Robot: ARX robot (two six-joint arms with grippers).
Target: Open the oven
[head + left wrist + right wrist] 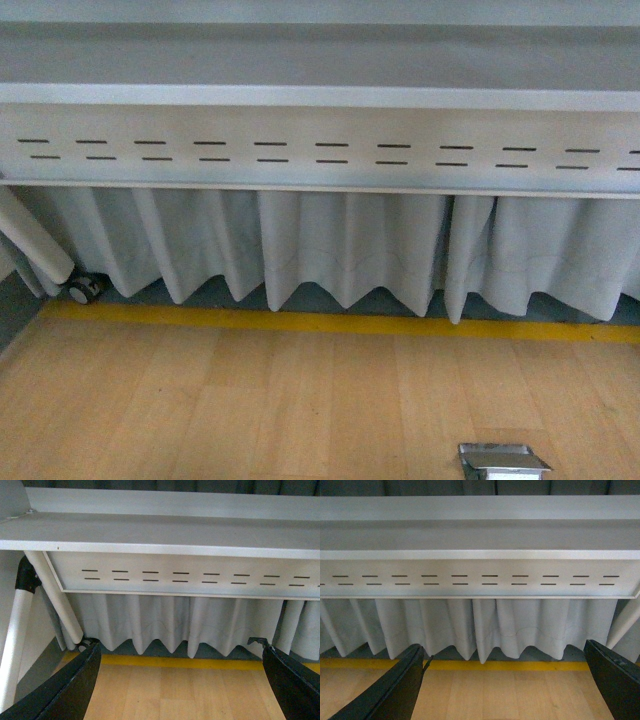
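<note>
The left gripper [176, 650] is seen with its black jaws spread wide, and nothing is held between them. The right gripper [503, 646] is likewise spread wide and empty. Both are held low, near the wooden floor [180, 695], and both are pointed the way the robot faces.

Beyond the jaws, in both wrist views, a yellow line [505, 665] is seen on the floor. Behind it hangs a pleated grey curtain [485, 625]. Above that a pale slotted panel [480, 580] is fixed under the front edge of a table [160, 547]. A white table leg [55, 600] is shown on the left by the left wrist camera, so the left arm is judged to be nearer that end of the table.

The oven is not shown in any of the three views. Its direction from either gripper therefore cannot be read off, and neither can the run of its handle or which arm is closer to it. Since only the underside and edge of the table are seen, it is judged likely that the oven stands on the tabletop, above and ahead of both grippers. The arms would then have to be raised before any reach could be planned.

In the front view a metal floor box [500, 462] is seen low on the right.
</note>
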